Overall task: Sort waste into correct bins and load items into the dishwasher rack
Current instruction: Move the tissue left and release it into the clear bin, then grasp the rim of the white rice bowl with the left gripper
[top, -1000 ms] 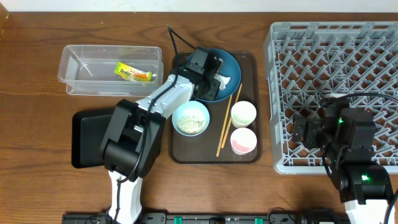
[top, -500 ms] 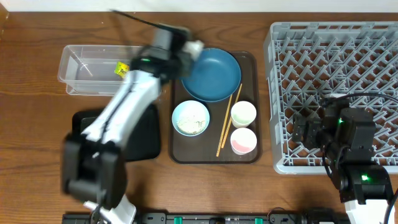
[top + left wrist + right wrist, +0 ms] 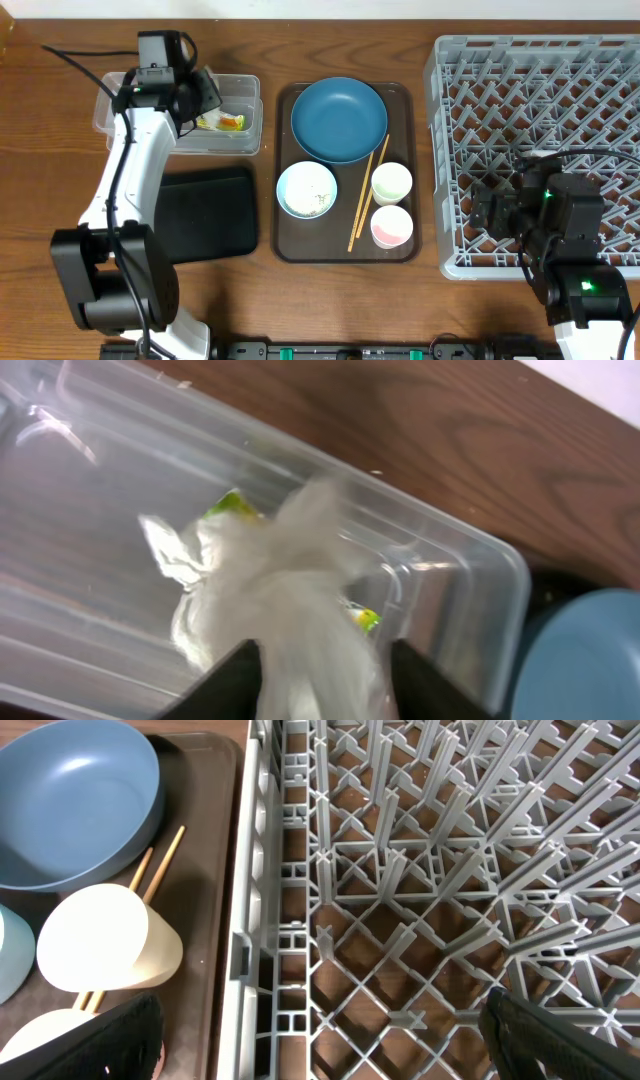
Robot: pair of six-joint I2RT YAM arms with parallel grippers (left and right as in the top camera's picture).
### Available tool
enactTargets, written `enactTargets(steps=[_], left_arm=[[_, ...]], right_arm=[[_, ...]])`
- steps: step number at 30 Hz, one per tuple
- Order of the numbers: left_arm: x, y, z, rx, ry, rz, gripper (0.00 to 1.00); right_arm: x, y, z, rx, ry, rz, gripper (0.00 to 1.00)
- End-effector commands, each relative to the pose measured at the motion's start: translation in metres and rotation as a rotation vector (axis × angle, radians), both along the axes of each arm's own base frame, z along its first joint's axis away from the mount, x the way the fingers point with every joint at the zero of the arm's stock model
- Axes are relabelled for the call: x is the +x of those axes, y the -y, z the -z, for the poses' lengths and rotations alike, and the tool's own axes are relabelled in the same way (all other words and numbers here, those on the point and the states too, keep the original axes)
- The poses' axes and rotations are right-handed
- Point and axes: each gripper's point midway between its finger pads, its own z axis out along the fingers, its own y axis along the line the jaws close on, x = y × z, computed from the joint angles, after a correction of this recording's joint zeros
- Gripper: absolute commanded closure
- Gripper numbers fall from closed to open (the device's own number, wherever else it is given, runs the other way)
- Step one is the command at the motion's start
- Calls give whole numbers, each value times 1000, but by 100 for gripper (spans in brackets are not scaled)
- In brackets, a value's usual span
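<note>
My left gripper point(image 3: 205, 95) hovers over the clear tub point(image 3: 130, 95) and is opening to let go of a crumpled white tissue point(image 3: 290, 580), which fills the gap between the fingers point(image 3: 320, 660). The yellow-green wrapper point(image 3: 222, 122) lies in the tub under it and also shows in the left wrist view point(image 3: 232, 505). The black tray point(image 3: 205, 210) lies in front of the tub. The dark-blue plate point(image 3: 339, 120), the light-blue bowl point(image 3: 306, 190) with rice scraps, two white cups point(image 3: 391, 184) point(image 3: 391, 227) and the chopsticks point(image 3: 365, 195) sit on the brown serving tray. My right gripper point(image 3: 320, 1040) is open over the grey rack point(image 3: 540, 100).
The brown serving tray point(image 3: 400, 100) lies between the tub and the rack. The rack's left wall point(image 3: 250, 920) stands close to the tray's right rim. The right arm's body covers the rack's near corner. Cables trail behind the left arm.
My left arm has swung left from the plate to above the clear tub, carrying the tissue. The plate is now bare. The right arm has not moved.
</note>
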Motion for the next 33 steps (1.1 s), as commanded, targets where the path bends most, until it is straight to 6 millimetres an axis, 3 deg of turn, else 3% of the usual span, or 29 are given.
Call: enactTargets(steps=[1, 6, 10, 12, 20, 26, 33], left_arm=[[-3, -2, 12, -11, -28, -23, 46], [-4, 19, -11, -66, 24, 49, 44], [-14, 60, -29, -142, 43, 159, 45], [-22, 81, -28, -148, 17, 218, 45], [-91, 172, 21, -130, -271, 435, 45], [-128, 229, 52, -84, -381, 587, 45], [-147, 250, 96, 63, -465, 650, 45]], right_arm=[[2, -4, -9, 13, 21, -8, 1], [2, -4, -9, 13, 21, -8, 1], [2, -4, -9, 13, 21, -8, 1], [2, -4, -9, 13, 21, -8, 1], [2, -4, -9, 13, 21, -8, 1], [2, -4, -9, 13, 21, -8, 1], [1, -4, -9, 13, 18, -8, 1]])
